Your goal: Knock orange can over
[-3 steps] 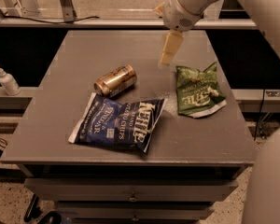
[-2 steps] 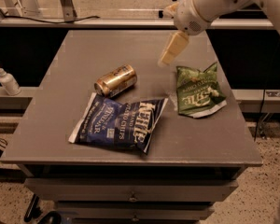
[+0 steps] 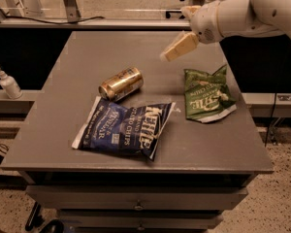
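Note:
The orange can (image 3: 121, 84), coppery gold with a silver end, lies on its side on the grey table (image 3: 87, 47), left of centre, its end facing front-left. My gripper (image 3: 177, 47) hangs in the air above the table's back right part, to the right of and beyond the can, well apart from it, its cream-coloured fingers pointing down-left. It holds nothing that I can see.
A blue chip bag (image 3: 126, 129) lies flat just in front of the can, nearly touching it. A green chip bag (image 3: 206, 96) lies at the right. A white pump bottle (image 3: 8, 83) stands on a ledge left of the table.
My arm has lifted and swung back toward the right, tilting the gripper more sideways. The can and both bags have not moved.

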Motion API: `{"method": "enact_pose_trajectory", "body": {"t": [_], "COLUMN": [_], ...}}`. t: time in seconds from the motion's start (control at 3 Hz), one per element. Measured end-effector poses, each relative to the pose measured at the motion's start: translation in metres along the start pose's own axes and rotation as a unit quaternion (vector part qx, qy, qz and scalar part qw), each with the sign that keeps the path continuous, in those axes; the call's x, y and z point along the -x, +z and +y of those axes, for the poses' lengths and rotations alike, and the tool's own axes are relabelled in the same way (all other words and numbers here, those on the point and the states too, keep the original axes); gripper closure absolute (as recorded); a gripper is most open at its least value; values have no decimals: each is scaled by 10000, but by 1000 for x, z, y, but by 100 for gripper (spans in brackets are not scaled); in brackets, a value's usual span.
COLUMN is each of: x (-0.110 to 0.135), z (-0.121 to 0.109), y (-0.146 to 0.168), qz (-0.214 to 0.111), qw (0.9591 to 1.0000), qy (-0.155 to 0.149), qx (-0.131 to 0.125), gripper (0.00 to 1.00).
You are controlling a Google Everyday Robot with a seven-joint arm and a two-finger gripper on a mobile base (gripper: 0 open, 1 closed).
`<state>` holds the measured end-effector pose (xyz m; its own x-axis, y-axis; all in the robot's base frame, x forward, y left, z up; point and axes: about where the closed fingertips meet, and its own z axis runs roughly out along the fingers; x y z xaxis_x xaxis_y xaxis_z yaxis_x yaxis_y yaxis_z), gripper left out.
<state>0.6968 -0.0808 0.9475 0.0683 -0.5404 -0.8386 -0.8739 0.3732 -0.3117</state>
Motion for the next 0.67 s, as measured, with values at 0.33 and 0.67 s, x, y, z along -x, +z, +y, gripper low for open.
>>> {"method": "enact_pose_trajectory", "body": {"t": [0.33, 0.67], "x": [-3, -3], "z": [-19, -20], "y": [-8, -9], "qz": [-466, -492], "qw": [9983, 9981], "qy": [104, 103], "qx": [-346, -369], "gripper": [0, 0]}}
